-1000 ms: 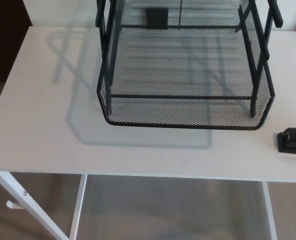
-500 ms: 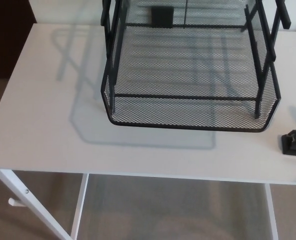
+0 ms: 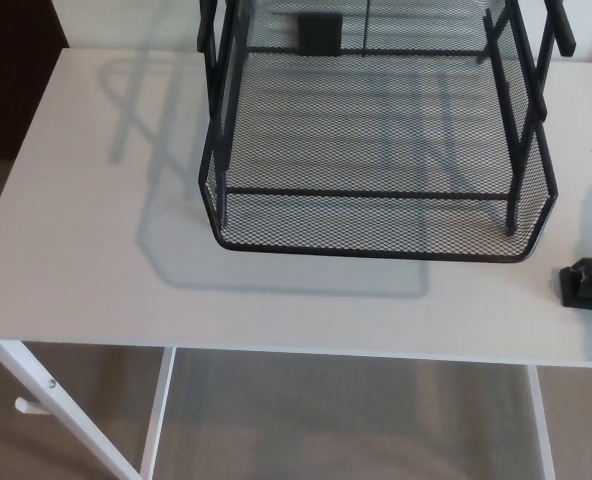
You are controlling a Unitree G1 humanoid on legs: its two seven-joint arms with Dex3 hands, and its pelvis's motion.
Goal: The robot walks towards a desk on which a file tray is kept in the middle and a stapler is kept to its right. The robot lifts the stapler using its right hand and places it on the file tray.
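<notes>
White worktop, matt, fills most of the head view. Its near edge runs across the lower third of the picture and its far edge lies at the top.

Black wire-mesh tray stands on the worktop, roughly midway between the left and right edges and closer to the far edge than to the near one. Its low front wall faces the near edge and has rounded corners. Black posts rise from the tray's sides and carry a higher tier, which the top of the picture cuts off. A small black block shows through the mesh at the tray's far side; what it is cannot be told.

Stapler: black, lying flat on the worktop by the right edge and close to the near edge. It sits just right of the tray's front right corner and apart from it. Only its left end shows; the rest runs out of the picture. It rests on the worktop, not on the tray.

Grey shadow of the tray falls on the worktop to the tray's left and along its front.

Below the near edge are the white legs of the worktop, with beige floor between them.

Left hand and right hand: neither shows in the head view, so whether each is released, clenched or grasping cannot be told.
</notes>
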